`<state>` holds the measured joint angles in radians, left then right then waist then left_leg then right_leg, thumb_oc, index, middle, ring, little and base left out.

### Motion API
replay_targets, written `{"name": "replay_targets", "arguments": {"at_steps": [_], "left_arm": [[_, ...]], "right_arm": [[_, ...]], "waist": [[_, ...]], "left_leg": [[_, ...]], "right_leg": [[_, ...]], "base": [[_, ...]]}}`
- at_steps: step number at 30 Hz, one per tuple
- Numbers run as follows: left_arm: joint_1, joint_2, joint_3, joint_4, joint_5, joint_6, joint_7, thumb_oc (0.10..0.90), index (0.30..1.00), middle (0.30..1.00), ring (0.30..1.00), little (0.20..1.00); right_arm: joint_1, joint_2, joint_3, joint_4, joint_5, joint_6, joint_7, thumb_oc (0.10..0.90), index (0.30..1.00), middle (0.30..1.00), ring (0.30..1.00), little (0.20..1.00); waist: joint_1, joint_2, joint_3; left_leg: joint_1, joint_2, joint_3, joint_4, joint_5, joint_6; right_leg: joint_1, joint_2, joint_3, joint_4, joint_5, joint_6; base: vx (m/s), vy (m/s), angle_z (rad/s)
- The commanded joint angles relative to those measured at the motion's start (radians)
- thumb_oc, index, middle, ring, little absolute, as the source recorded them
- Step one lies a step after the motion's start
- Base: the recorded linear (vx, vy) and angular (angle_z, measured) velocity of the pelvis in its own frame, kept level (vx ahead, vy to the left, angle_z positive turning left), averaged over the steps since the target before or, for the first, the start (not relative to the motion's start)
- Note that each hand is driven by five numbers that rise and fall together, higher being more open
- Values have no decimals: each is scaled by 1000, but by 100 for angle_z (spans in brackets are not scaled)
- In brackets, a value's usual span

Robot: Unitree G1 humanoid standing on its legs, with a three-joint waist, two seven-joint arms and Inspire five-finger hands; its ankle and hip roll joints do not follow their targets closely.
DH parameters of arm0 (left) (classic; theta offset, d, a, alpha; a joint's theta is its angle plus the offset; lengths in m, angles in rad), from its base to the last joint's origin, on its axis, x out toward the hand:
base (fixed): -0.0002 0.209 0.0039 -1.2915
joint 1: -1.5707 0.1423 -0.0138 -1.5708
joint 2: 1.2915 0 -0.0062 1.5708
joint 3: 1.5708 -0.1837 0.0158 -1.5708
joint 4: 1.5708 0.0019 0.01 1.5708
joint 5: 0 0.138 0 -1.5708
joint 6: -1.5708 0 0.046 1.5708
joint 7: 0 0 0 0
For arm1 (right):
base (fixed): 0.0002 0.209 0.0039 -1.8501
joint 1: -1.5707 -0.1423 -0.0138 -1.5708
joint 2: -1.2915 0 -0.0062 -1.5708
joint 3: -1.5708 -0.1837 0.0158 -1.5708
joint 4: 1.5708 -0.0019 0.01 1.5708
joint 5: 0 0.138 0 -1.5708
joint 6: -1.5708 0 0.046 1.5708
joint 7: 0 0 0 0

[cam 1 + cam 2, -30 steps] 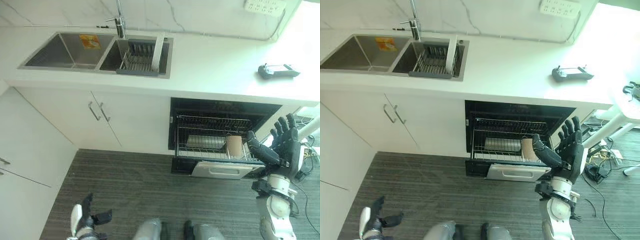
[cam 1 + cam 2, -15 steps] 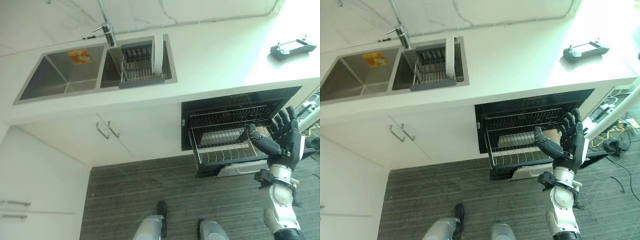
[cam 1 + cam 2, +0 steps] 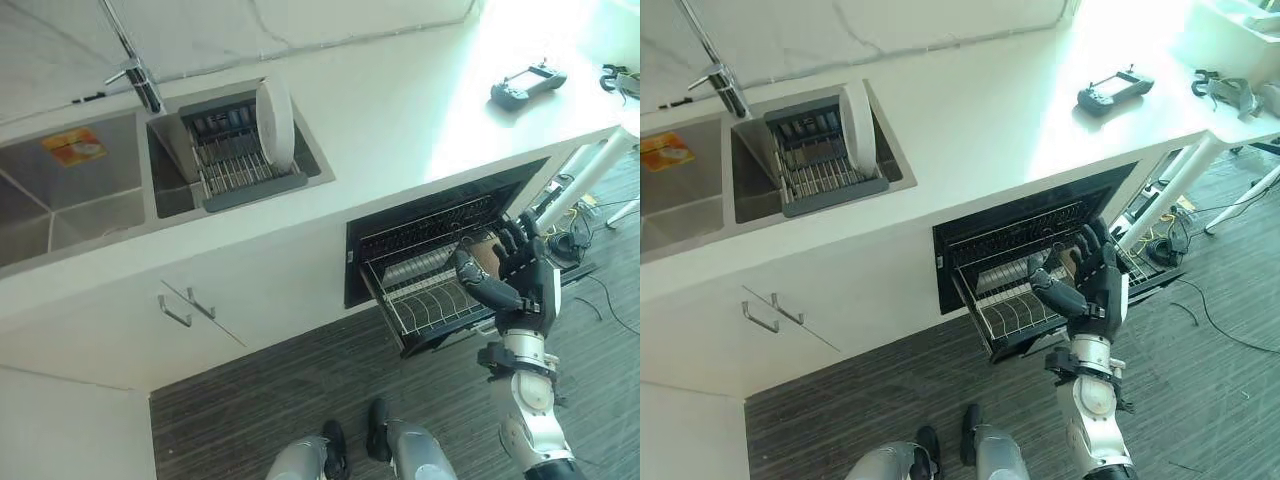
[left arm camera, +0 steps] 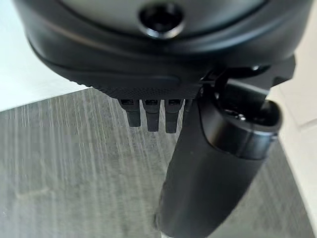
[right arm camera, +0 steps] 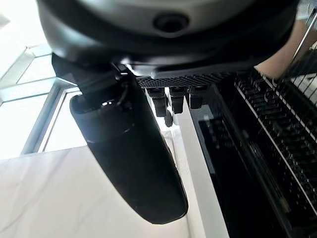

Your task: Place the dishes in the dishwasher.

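left eye view: the right robot hand (image 3: 520,280) is raised in front of the pulled-out dishwasher rack (image 3: 425,290), fingers straight and spread, holding nothing. the white plate (image 3: 273,113) stands on edge in the drying rack (image 3: 235,160) set in the sink (image 3: 90,200), let into the desk (image 3: 400,110). from the right robot hand the plate lies toward 10 o'clock, well apart; its flat faces look along the sink, its long axis upright. a tan cup (image 3: 488,255) sits in the dishwasher rack just beyond the hand.

right eye view: same layout; the plate (image 3: 857,117) is at 10 o'clock from the right robot hand (image 3: 1090,290). a controller (image 3: 1114,86) lies on the desk at 1 o'clock.

left wrist view: the left robot hand (image 4: 148,116) hangs over the floor (image 4: 64,163), fingers straight, empty.

right wrist view: the right robot hand (image 5: 171,101) shows relaxed fingers beside the dishwasher rack wires.

judgement: neither hand is near the plate; the robot must turn toward the sink first.
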<state>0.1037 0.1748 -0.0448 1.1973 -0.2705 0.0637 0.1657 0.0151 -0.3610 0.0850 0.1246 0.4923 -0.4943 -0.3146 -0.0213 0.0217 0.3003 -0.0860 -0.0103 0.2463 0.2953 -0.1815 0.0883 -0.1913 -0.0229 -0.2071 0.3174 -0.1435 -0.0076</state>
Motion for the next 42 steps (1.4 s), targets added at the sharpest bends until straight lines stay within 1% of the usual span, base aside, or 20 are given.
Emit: {"name": "replay_targets", "arguments": {"at_steps": [1,2,3,4,6,8,9,10,13,14,17,20,22,24,26,31,34,36,39,42], "left_arm": [[54,-14,-34,-14,31,-3,33,800,900,900,900,900],[54,-11,-38,-16,14,-2,27,800,900,900,900,900],[51,-6,-37,-14,14,-1,21,800,900,900,900,900],[50,-3,-36,-18,22,6,15,800,900,900,900,900],[54,-3,-38,-27,43,20,5,800,900,900,900,900],[60,-8,-40,-30,53,30,6,800,900,900,900,900],[64,-15,-41,-18,48,33,8,800,900,900,900,900],[65,-19,-38,-10,41,34,11,800,900,900,900,900],[59,-24,-31,10,31,47,23,800,900,900,900,900],[57,-24,-31,14,35,49,26,800,900,900,900,900],[50,-19,-35,20,52,45,46,800,900,900,900,900],[46,-10,-33,23,59,47,53,800,900,900,900,900],[46,-10,-33,23,59,47,53,800,900,900,900,900],[51,-10,-41,25,73,48,58,800,900,900,900,900],[49,-13,-45,27,87,49,68,800,900,900,900,900],[50,-2,-55,35,114,46,72,800,900,900,900,900],[52,1,-56,43,136,43,73,800,900,900,900,900],[45,9,-53,54,142,43,64,800,900,900,900,900],[41,13,-55,66,148,39,60,800,900,900,900,900],[35,23,-49,82,161,21,50,800,900,900,900,900]], "right_arm": [[-94,-69,-86,-125,-17,-109,-3,800,900,900,900,900],[-89,-72,-90,-134,-19,-106,0,800,900,900,900,900],[-79,-73,-92,-143,-27,-104,0,800,900,900,900,900],[-75,-72,-94,-147,-31,-101,0,800,900,900,900,900],[-76,-68,-90,-147,-37,-98,-3,800,900,900,900,900],[-85,-63,-82,-145,-53,-101,-12,800,900,900,900,900],[-92,-67,-71,-141,-62,-104,-24,800,900,900,900,900],[-94,-69,-69,-139,-63,-106,-27,800,900,900,900,900],[-93,-75,-75,-135,-50,-99,-35,800,900,900,900,900],[-89,-77,-77,-138,-45,-99,-35,800,900,900,900,900],[-73,-75,-76,-143,-49,-98,-23,800,900,900,900,900],[-70,-70,-72,-139,-35,-94,18,800,900,900,900,900],[-70,-70,-72,-139,-35,-94,18,800,900,900,900,900],[-94,-85,-50,-152,-50,-101,68,800,900,900,900,900],[-114,-99,-37,-176,-63,-94,88,800,900,900,900,900],[-154,-112,5,-222,-90,-85,91,800,900,900,900,900],[-174,-107,21,-244,-76,-65,101,800,900,900,900,900],[-206,-99,38,-253,-77,-47,86,800,900,900,900,900],[-237,-96,40,-245,-43,-30,85,800,900,900,900,900],[-288,-100,43,-237,-11,10,128,800,900,900,900,900]], "waist": [[18,-2,-34],[17,-15,-38],[23,-32,-35],[25,-35,-30],[25,-17,-20],[32,0,-10],[44,6,-3],[46,7,-4],[44,8,-19],[43,8,-26],[42,13,-43],[42,18,-61],[42,18,-61],[57,18,-63],[66,13,-65],[86,9,-68],[96,8,-73],[104,7,-82],[110,6,-84],[121,3,-88]], "left_leg": [[24,-49,-179,5,-30,-25],[41,-65,-170,5,-30,-26],[53,-87,-175,5,16,-30],[45,-88,-179,11,27,-32],[5,-64,-190,5,29,-42],[-65,-29,-212,5,75,-79],[-130,-10,-238,5,121,-105],[-147,-5,-238,5,123,-109],[-156,25,-180,5,97,-105],[-152,28,-173,5,90,-103],[-122,16,-183,5,56,-88],[-87,4,-191,5,21,-74],[-87,4,-191,5,21,-74],[-87,-4,-207,5,6,-67],[-93,-11,-209,5,1,-62],[-91,-16,-212,5,-8,-55],[-84,-19,-217,5,-13,-53],[-76,-24,-222,5,-19,-51],[-72,-26,-226,5,-23,-51],[-68,-26,-224,5,-26,-53]], "right_leg": [[118,28,20,-17,-65,38],[127,20,39,-17,-73,33],[139,6,56,-17,-77,28],[146,5,61,-17,-78,25],[156,21,63,-17,-82,24],[173,37,67,-17,-94,23],[192,42,73,-17,-109,19],[198,39,72,-17,-115,18],[210,14,38,-17,-127,24],[212,6,30,-17,-127,27],[210,-9,18,-17,-125,37],[196,-21,-1,-17,-117,45],[196,-21,-1,-17,-117,45],[170,-33,-19,-17,-104,57],[155,-39,-22,-17,-100,63],[149,-46,-33,-17,-98,68],[152,-49,-37,-17,-97,70],[155,-50,-39,-17,-98,71],[158,-51,-42,-17,-100,71],[158,-54,-53,-17,-101,72]], "base": [[218,-133,38],[239,-130,39],[206,-107,24],[144,-49,8],[67,56,-14],[58,128,-15],[79,152,-7],[103,185,-18],[89,169,-33],[80,142,-4],[104,158,5],[90,116,9],[17,21,0],[49,81,-6],[37,46,3],[28,17,7],[61,20,4],[95,29,3],[70,23,5],[83,33,4]]}}
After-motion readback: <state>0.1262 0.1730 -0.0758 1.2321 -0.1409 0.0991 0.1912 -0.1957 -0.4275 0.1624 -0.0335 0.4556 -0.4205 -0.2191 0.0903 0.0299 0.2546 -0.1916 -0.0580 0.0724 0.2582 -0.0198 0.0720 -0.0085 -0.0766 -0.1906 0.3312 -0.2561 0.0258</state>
